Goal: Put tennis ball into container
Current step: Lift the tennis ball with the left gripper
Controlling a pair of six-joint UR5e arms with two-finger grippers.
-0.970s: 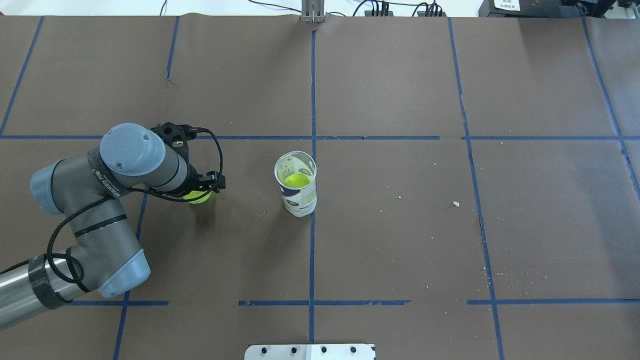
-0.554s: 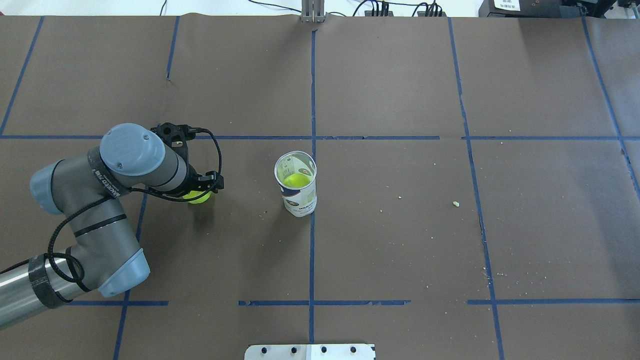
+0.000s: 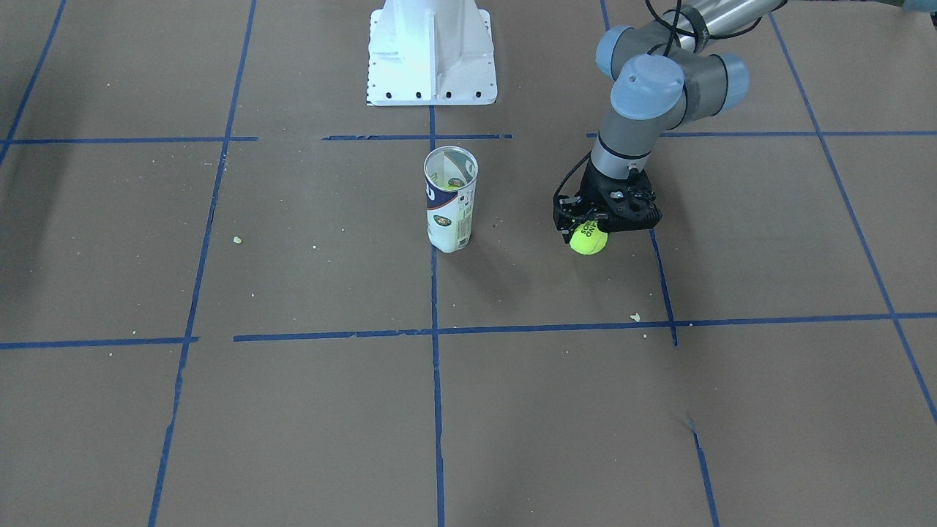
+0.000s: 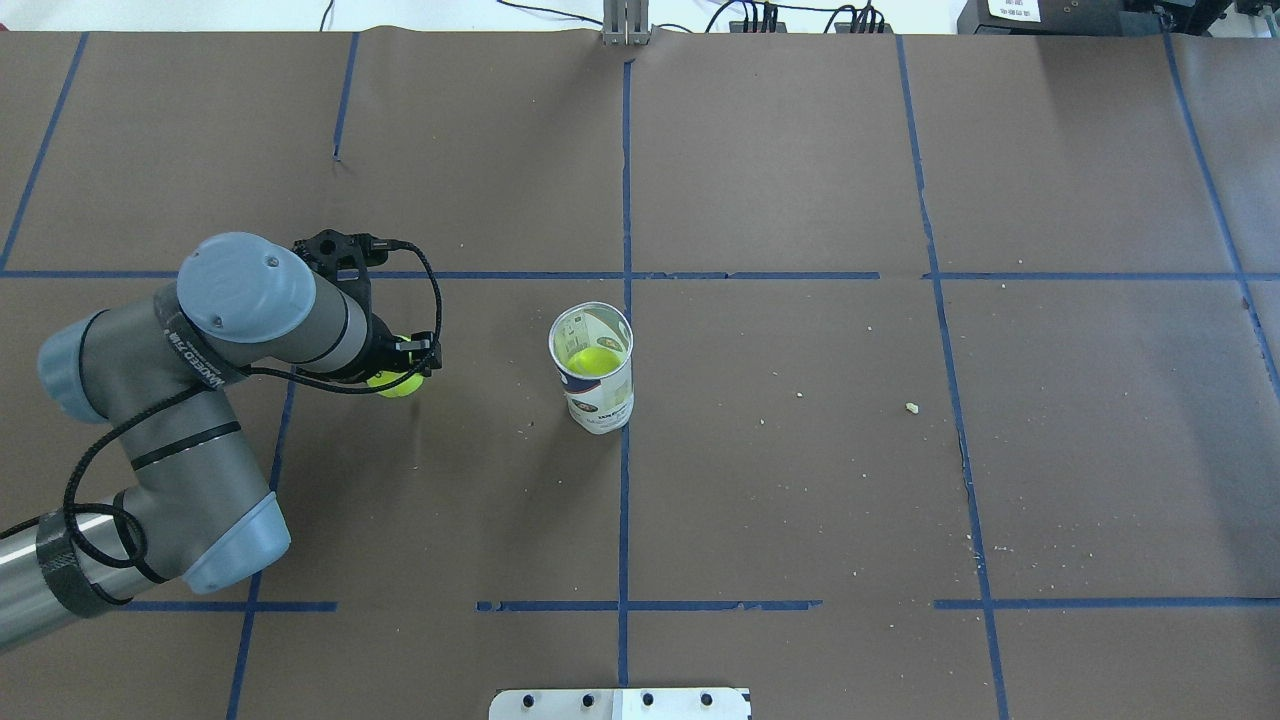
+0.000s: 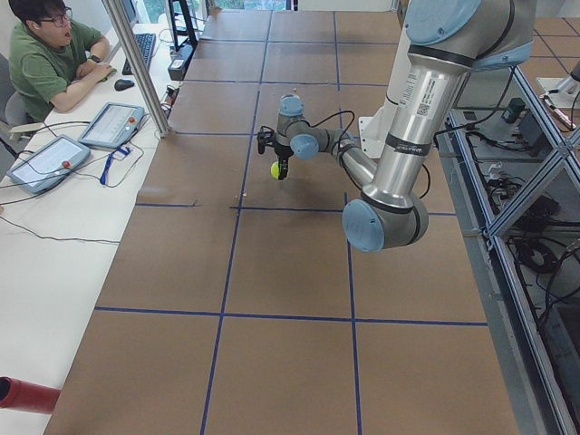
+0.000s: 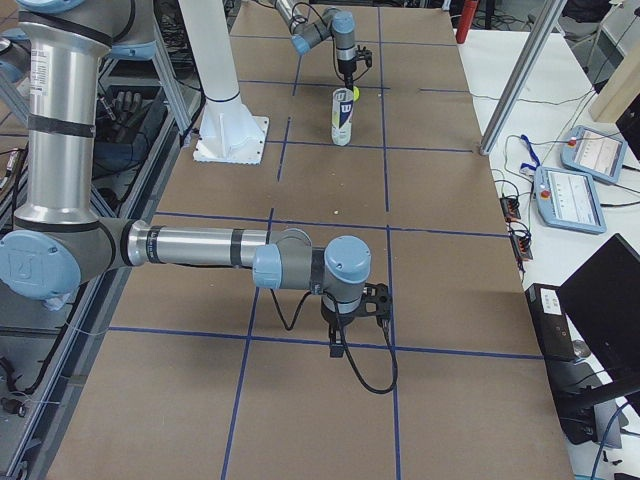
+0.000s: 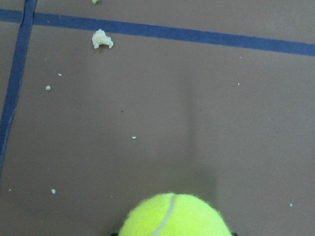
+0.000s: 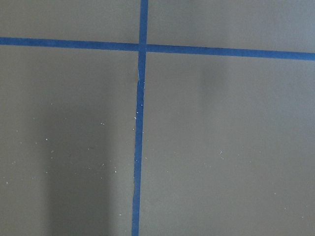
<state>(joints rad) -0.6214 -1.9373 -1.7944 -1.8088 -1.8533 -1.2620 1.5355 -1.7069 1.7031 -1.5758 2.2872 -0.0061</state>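
Over blue-taped, crumb-flecked brown paper (image 4: 800, 480), left end effector (image 3: 591, 231) tight around tennis ball (image 3: 588, 241).

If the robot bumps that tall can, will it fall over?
It might tip: the can is tall and narrow, standing upright. A ball already inside may weigh it down and steady it a bit. Once down, its round side would likely let it roll.
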